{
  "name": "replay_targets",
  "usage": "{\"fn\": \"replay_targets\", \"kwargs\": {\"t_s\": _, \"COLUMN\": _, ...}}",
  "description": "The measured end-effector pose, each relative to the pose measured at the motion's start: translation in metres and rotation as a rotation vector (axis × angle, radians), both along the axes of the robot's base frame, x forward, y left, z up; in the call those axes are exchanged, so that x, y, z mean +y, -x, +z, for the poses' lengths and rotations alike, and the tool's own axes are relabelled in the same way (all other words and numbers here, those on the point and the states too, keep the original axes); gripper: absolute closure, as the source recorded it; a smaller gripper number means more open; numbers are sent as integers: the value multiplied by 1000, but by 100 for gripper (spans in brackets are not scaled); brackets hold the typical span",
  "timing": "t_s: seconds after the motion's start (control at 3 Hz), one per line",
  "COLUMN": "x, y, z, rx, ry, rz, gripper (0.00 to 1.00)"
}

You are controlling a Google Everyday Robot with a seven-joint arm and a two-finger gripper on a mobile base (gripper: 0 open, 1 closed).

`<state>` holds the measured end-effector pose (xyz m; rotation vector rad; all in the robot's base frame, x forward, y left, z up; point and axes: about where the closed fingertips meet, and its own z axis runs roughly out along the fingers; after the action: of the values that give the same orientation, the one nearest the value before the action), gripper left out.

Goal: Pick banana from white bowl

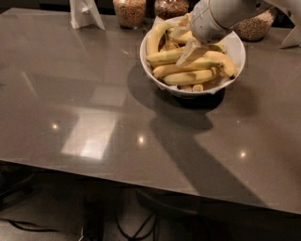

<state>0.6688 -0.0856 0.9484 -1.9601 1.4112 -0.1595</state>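
The white bowl (234, 47) stands at the back right of the grey table and is piled with several yellow bananas (190, 76). My gripper (186, 41) hangs from the white arm (216, 16) that comes in from the top right. It is down inside the bowl, over its centre, and touches the top bananas of the pile. The arm hides the bananas at the back of the bowl.
Glass jars of grains (129, 12) stand along the table's back edge behind the bowl, with another jar (256, 28) at the right. A white folded card (84, 13) stands at the back left. The grey table (94, 108) stretches to the left and front.
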Motion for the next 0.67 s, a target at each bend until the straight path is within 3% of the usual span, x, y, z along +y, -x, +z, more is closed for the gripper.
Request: {"fn": "replay_targets", "kwargs": {"t_s": 0.67, "x": -8, "y": -14, "z": -15, "rx": 12, "ry": 41, "rz": -13, "gripper": 50}}
